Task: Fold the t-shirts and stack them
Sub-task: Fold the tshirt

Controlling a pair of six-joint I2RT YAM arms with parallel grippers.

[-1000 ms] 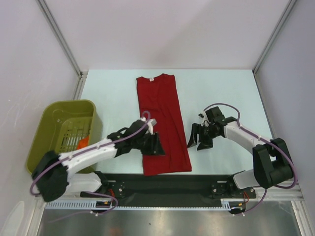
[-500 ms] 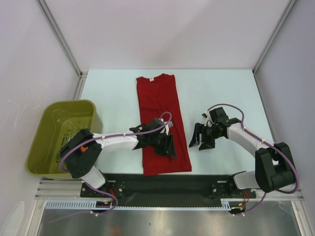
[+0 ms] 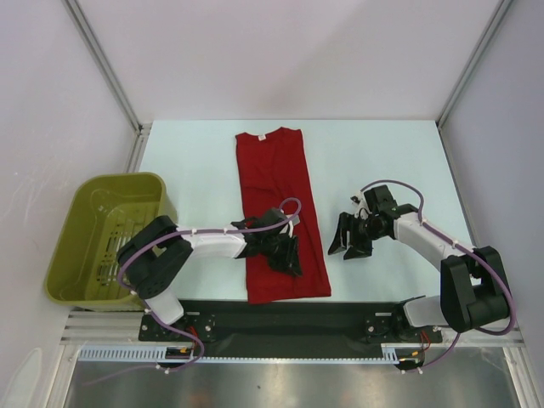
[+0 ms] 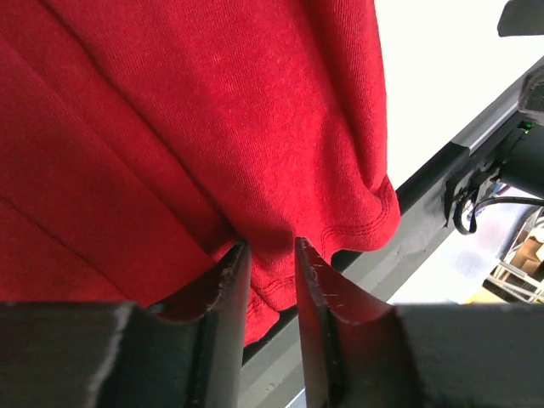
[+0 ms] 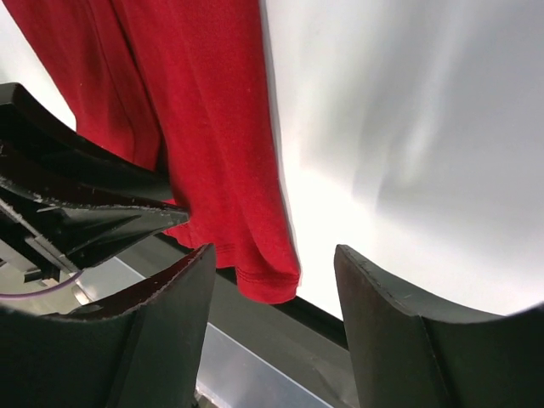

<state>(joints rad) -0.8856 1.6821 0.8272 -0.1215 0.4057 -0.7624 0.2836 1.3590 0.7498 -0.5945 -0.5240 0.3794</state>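
One dark red t-shirt (image 3: 276,183) lies folded into a long strip down the middle of the table, neck at the far end. My left gripper (image 3: 287,255) rests on its near part, close to the right edge. In the left wrist view the jaws (image 4: 269,244) stand narrow, with a puckered fold of the t-shirt (image 4: 212,102) pinched between them just above the hem. My right gripper (image 3: 348,242) is open over bare table, right of the shirt and apart from it. Its wrist view shows the t-shirt's (image 5: 204,110) near right corner beyond the spread fingers (image 5: 274,251).
An olive-green basket (image 3: 119,178) stands off the table's left side, beside the left arm. A black mounting strip (image 3: 340,319) runs along the near edge, just below the shirt's hem. White walls close in the far side.
My left gripper has moved right across the shirt's near part and its jaws have narrowed onto the fabric. The right gripper has barely shifted.
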